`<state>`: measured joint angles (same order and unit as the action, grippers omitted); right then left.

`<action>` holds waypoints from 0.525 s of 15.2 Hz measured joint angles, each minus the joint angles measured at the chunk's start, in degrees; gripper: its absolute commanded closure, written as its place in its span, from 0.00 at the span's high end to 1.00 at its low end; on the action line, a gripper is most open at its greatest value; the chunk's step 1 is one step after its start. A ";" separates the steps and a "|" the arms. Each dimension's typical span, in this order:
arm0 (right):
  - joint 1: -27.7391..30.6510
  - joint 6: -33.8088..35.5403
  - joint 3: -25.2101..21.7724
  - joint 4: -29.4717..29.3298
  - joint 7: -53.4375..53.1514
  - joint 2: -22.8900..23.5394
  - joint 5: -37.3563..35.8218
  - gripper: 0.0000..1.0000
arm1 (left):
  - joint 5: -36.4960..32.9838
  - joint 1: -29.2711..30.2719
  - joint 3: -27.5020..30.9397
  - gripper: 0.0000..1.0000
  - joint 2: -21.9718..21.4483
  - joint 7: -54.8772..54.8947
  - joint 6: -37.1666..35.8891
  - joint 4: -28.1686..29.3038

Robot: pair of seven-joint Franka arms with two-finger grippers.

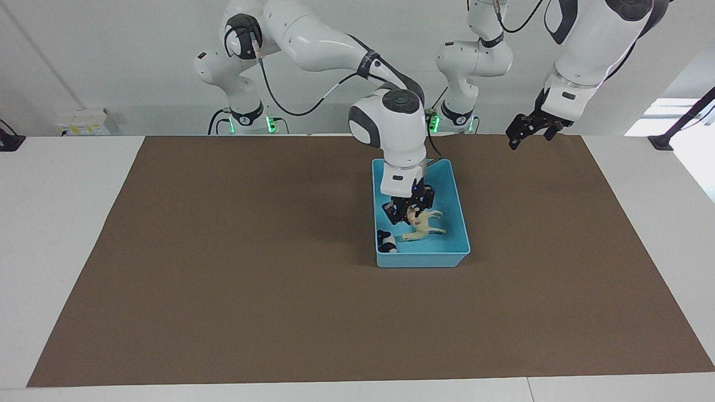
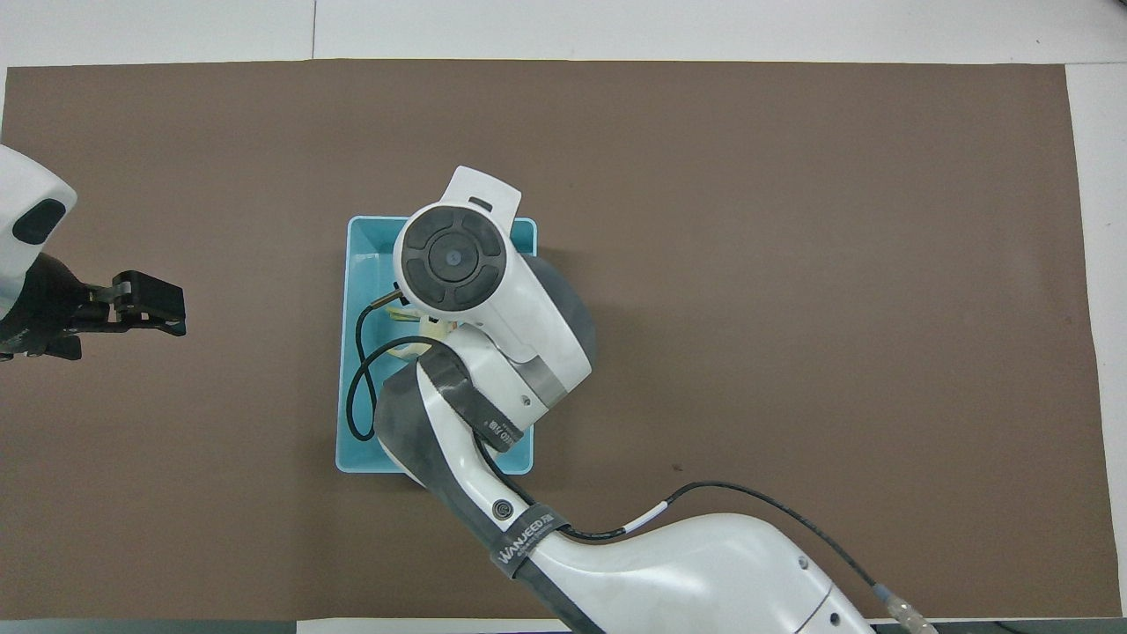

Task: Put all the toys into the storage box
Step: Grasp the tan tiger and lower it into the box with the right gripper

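Observation:
The light-blue storage box point(image 1: 458, 223) stands on the brown mat near the middle of the table; its rim also shows in the overhead view point(image 2: 346, 370). The cream-white horse point(image 1: 427, 228) lies on its side in the box. The black-and-white panda point(image 1: 386, 242) lies in the box's corner farthest from the robots. My right gripper point(image 1: 410, 213) is down inside the box at the horse's head end. In the overhead view the right arm covers most of the box. The tiger and the lion are out of view. My left gripper point(image 1: 530, 134) waits open and empty in the air; it also shows in the overhead view point(image 2: 150, 304).
The brown mat point(image 1: 223, 268) covers most of the white table. Both arm bases stand at the table's edge nearest the robots. The right arm's cable point(image 2: 357, 387) hangs over the box.

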<state>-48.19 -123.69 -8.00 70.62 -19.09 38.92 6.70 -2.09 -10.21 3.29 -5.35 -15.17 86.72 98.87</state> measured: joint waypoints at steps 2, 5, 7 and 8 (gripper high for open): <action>-1.42 -2.13 -0.02 1.66 -5.04 0.86 0.01 1.00 | 0.00 1.29 0.03 1.00 1.49 2.37 0.03 -0.80; -1.33 -0.94 -0.24 1.65 -10.72 0.67 0.01 1.00 | 0.00 1.73 -0.06 1.00 3.89 3.77 -0.04 -2.17; -0.75 0.42 -0.65 0.85 -12.47 -0.05 0.01 1.00 | 1.11 1.75 -0.09 1.00 4.40 5.51 0.00 -2.36; -0.21 0.92 -1.03 0.39 -12.74 -0.81 0.01 1.00 | 2.21 1.80 -0.07 1.00 4.79 6.05 -0.01 -2.84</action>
<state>-48.41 -122.77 -9.02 71.01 -31.83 38.12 6.71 0.12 -8.41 3.22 -0.56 -9.12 86.72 96.03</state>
